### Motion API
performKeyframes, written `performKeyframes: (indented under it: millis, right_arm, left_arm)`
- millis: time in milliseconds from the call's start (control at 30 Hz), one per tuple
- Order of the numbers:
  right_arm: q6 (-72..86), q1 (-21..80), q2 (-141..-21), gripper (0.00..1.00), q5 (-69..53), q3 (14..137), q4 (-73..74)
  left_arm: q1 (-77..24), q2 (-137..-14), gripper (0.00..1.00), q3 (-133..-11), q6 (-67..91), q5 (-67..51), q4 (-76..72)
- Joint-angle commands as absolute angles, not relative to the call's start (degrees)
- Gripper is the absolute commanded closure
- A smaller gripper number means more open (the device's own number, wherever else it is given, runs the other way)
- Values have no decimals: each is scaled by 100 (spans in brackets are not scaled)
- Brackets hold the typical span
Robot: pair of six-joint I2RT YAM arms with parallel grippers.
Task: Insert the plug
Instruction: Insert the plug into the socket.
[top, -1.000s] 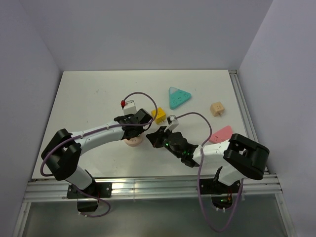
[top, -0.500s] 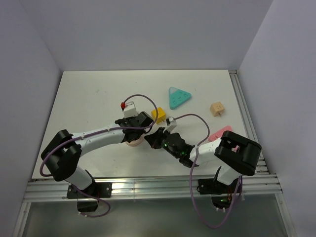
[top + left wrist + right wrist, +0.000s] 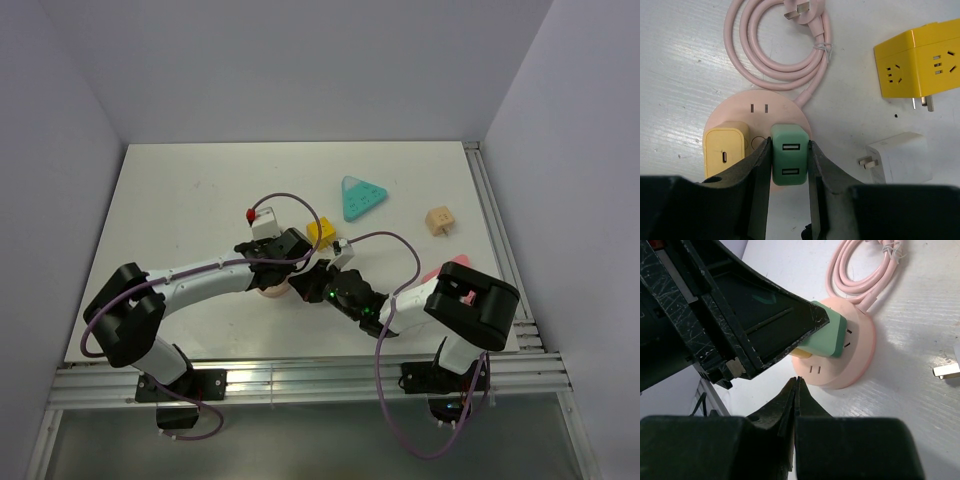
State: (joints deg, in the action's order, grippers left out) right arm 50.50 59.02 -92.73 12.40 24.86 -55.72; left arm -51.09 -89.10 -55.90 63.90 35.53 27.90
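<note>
The yellow charger (image 3: 725, 150) crowds the plug (image 3: 788, 162); the white block (image 3: 900, 157) lies apart.

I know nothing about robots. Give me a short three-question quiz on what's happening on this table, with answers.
1. True or false: the left gripper is shut on the green plug.
2. What colour is the charger sitting on the round pink socket? A yellow, B white, C blue.
3. Fill in: the right gripper is shut and holds ____.
Key: 1 true; 2 A; 3 nothing.
</note>
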Motion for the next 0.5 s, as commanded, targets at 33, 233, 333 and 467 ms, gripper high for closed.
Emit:
performKeyframes:
  millis: [33, 233, 333, 467]
  right_arm:
    - [5036, 5950, -9220, 100, 1327, 2672, -5827]
    - [5019, 5950, -9158, 100, 1345, 2646, -5810]
    - [5010, 5950, -9132, 100, 1362, 2646, -5783]
    - [4983, 5950, -9088, 100, 1380, 2646, -5748]
  left_arm:
    - [-5203, -9343, 99, -5300, 6390, 2496, 3516]
    - [-5159, -9220, 86, -5484, 6390, 2654, 3797]
    - [-5142, -9158, 74, -5581, 6346, 2681, 3876]
    - [-5124, -9141, 62, -5730, 6276, 2689, 3937]
